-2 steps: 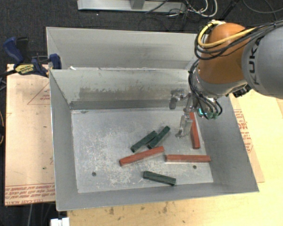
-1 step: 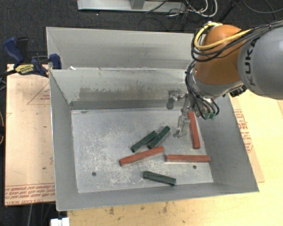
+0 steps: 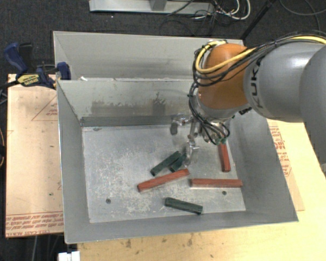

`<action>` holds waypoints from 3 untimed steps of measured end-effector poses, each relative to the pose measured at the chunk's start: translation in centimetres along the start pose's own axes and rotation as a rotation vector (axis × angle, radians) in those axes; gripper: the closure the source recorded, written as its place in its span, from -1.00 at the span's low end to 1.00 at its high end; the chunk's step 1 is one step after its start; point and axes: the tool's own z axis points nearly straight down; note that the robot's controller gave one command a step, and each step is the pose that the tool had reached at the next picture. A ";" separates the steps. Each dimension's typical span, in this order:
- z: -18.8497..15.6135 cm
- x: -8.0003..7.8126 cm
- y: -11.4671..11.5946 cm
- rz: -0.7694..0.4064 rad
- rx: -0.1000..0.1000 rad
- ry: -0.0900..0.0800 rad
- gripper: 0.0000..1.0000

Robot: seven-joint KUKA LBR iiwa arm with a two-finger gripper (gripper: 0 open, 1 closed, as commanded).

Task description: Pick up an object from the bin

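Fingers [image 3: 190, 152] are seen low over the grey bin's [image 3: 114, 162] floor; open or closed cannot be told. A dark green block [image 3: 168, 163] lies just left of them, tilted. One red stick [image 3: 163, 180] is noted below it, a second red stick [image 3: 215, 182] below-right of the fingers.

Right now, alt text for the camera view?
The hand hangs low over one end of a dark green stick in the bin. A red stick lies beside that one, a second red stick and a short red stick to the right, another green stick nearer the front.
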 end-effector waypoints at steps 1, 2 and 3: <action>3.2 0.4 1.0 -0.076 -0.006 0.009 -1.00; 3.0 4.7 4.1 -0.544 0.005 -0.007 1.00; 3.0 4.7 4.1 -0.543 0.005 -0.007 1.00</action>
